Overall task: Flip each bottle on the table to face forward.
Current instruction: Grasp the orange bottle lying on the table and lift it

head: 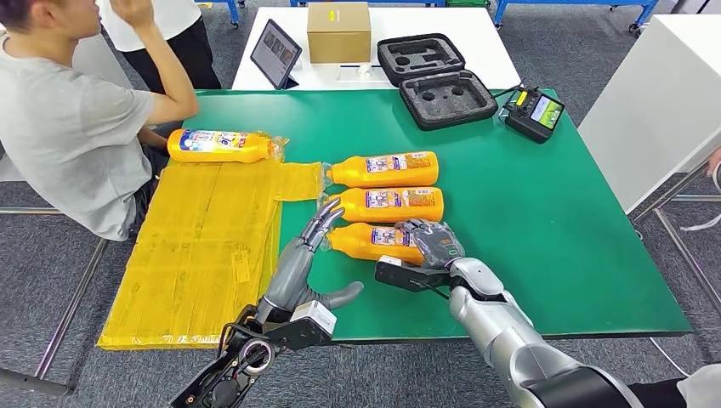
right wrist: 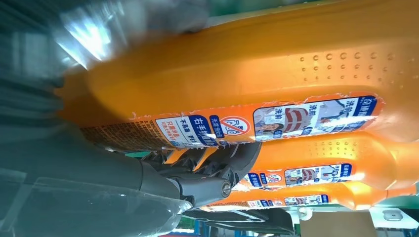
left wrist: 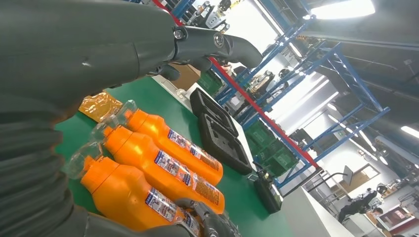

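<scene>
Bottles: three orange ones lie side by side mid-tabletop [head: 553, 221], long axes running left-right, clear caps toward my left. Nearest bottle [head: 374, 241] is the one in play. My right hand [head: 432, 242] sits over its base end, fingers [right wrist: 217, 165] curled around the body below the label, so I read that as a grip; the wrist view shows the label edge right at the fingers. My left hand [head: 299, 259] is just beside the cap end, fingers [head: 321, 223] spread and straight, holding nothing, tips near the caps but I can't tell if touching. The roll has to go around that long axis, and right hand is the one on it. Obstruction: middle bottle [head: 389, 204] lies touching or nearly touching the held one on the far side, far bottle [head: 384, 169] just beyond, so little room to roll away from me. Fourth bottle [head: 219, 145] lies well apart at far left, just beyond the yellow sheet [head: 204, 255], near a seated person [head: 68, 127]. Foam case [head: 435, 81], controller [head: 534, 111], cardboard box [head: 338, 32], tablet [head: 275, 53] sit at the far end, out of the path.
</scene>
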`<move>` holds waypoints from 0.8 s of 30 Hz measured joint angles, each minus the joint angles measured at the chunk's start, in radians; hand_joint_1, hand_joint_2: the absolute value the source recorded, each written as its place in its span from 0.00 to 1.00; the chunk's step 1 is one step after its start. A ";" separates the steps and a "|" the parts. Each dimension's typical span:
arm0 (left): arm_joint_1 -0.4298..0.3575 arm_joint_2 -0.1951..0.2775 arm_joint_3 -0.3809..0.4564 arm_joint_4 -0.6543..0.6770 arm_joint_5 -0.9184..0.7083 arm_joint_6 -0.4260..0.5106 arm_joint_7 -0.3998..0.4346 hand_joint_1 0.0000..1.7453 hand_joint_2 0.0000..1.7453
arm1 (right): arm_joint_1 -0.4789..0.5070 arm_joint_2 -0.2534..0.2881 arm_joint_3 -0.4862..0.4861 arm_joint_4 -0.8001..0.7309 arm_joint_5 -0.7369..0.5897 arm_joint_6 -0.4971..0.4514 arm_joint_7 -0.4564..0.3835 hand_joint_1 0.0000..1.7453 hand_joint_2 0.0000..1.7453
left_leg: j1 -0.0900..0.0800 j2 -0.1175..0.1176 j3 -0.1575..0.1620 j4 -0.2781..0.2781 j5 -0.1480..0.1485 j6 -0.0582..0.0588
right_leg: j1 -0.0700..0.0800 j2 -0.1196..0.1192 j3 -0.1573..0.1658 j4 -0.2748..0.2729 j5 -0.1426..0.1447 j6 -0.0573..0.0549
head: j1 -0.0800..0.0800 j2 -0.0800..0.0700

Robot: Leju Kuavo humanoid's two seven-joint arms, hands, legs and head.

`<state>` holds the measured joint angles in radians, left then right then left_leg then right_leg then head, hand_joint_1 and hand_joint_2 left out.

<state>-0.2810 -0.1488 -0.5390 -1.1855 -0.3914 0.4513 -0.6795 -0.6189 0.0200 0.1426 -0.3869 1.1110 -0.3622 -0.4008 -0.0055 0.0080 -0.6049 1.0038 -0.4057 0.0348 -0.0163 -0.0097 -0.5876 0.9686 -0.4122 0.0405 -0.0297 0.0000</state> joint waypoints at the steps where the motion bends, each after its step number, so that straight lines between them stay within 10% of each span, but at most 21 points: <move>1: 0.000 0.000 0.000 0.000 0.000 0.000 0.000 0.00 1.00 | -0.001 0.000 0.000 0.001 -0.003 0.007 0.000 1.00 1.00 | 0.000 0.000 0.000 0.000 0.000 0.000 | 0.000 0.000 0.000 0.000 0.000 0.000 | 0.000 0.000; 24: 0.018 0.009 -0.016 -0.132 0.272 0.226 -0.021 0.00 1.00 | 0.000 0.028 -0.158 -0.001 -0.360 0.337 -0.295 1.00 1.00 | 0.001 0.005 0.006 0.000 -0.003 -0.003 | 0.003 0.006 0.004 0.000 0.002 -0.003 | 0.000 0.000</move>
<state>-0.2632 -0.1396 -0.5546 -1.3171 -0.1198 0.6770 -0.7004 -0.6187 0.0479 -0.0158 -0.3878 0.7513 -0.0256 -0.6962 -0.0041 0.0134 -0.5988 1.0034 -0.4083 0.0320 -0.0137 -0.0036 -0.5839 0.9686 -0.4107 0.0377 -0.0294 0.0000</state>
